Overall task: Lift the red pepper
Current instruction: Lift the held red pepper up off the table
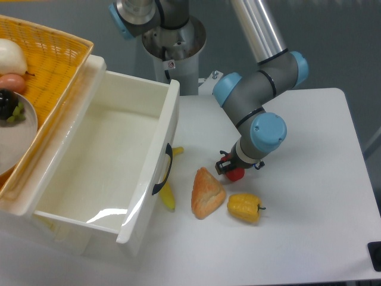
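Note:
The red pepper (pixel 237 174) shows only as a small glossy red patch on the white table, just right of the pastry's tip and above the yellow pepper. My gripper (pixel 226 165) points down right over it, and the arm's grey and blue wrist hides most of both. A dark finger (pixel 221 162) shows at the pepper's left side. I cannot tell whether the jaws are closed on the pepper or only stand around it.
An orange-tan triangular pastry (pixel 206 193) and a yellow pepper (pixel 244 207) lie just in front of the gripper. A banana (pixel 168 193) lies by the open white drawer (pixel 172 125). A yellow wicker basket (pixel 56 71) with food stands at the far left.

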Action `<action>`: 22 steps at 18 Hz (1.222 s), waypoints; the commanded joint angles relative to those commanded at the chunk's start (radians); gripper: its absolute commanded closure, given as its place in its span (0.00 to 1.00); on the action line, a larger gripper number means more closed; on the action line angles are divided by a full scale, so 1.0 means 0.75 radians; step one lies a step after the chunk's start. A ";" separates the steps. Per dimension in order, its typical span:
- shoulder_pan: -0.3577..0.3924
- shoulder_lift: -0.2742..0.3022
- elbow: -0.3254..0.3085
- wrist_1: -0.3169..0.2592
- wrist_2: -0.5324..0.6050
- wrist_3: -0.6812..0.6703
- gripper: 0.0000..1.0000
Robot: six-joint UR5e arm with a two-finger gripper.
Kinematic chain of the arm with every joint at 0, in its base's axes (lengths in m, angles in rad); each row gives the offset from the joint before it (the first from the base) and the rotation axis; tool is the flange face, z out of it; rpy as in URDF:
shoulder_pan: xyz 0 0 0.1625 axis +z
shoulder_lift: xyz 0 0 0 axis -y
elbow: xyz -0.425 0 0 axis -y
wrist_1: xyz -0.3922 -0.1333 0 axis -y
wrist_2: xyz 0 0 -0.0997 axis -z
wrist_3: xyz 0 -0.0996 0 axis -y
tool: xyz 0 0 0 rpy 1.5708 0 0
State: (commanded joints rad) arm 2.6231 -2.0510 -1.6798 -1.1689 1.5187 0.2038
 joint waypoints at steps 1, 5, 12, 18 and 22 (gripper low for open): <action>0.004 0.004 0.012 0.000 -0.002 0.025 0.72; 0.033 0.006 0.100 -0.008 -0.014 0.127 0.75; 0.090 0.029 0.235 -0.014 -0.012 0.738 0.75; 0.155 0.020 0.244 -0.014 0.002 1.176 0.75; 0.194 0.016 0.266 -0.016 0.027 1.354 0.75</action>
State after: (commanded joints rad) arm 2.7688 -2.0387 -1.4803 -1.1812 1.5386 1.2193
